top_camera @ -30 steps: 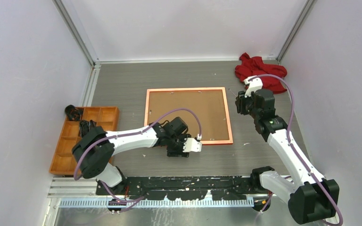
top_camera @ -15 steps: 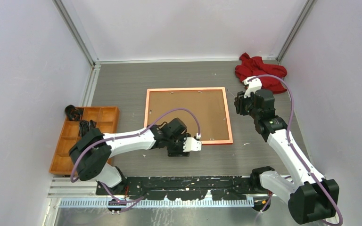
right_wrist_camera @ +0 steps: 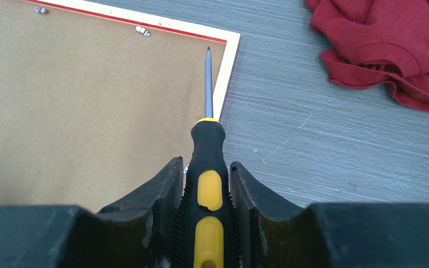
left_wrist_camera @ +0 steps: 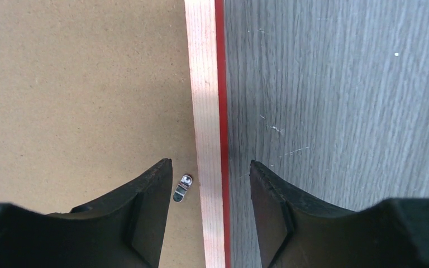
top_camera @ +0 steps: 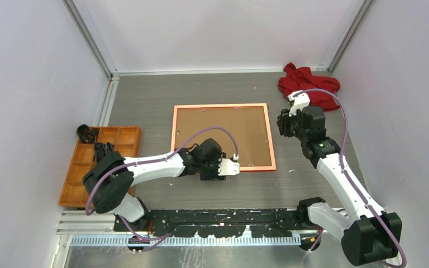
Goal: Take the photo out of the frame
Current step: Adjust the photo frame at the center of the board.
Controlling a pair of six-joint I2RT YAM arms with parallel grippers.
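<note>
Top external view of a grey wood-grain worktop (top_camera: 145,95) boxed in by pale walls (top_camera: 28,84), with two white-and-black robot arms (top_camera: 341,173) reaching in from the near edge. At the left edge sits an orange wooden tray (top_camera: 77,170) divided into compartments; small black parts (top_camera: 101,149) lie at its far end (too small to identify), and the left arm (top_camera: 156,163) hides some of it. In the middle of the worktop the frame (top_camera: 220,105) lies flat, back side up, its orange-pink rim around a plain brown backing board (top_camera: 220,134). The photo cannot be seen in any view. A crumpled red cloth (top_camera: 308,84) lies at the far right corner, apart from the frame.

Left wrist view: the left pincer (left_wrist_camera: 209,164) is spread and holds nothing, one finger above the backing board, the other above the bare worktop, the frame's near rim running between them. A small metal clip (left_wrist_camera: 182,188) lies on the board just beside the rim, between the fingers.

Right wrist view: the right pincer (right_wrist_camera: 206,162) pinches the black-and-yellow handle of a screwdriver (right_wrist_camera: 208,134), whose thin shaft points over the board near the frame's far right corner. Two more metal clips (right_wrist_camera: 143,30) sit along the far rim. Metal posts (top_camera: 89,39) run up the room's back corners.
</note>
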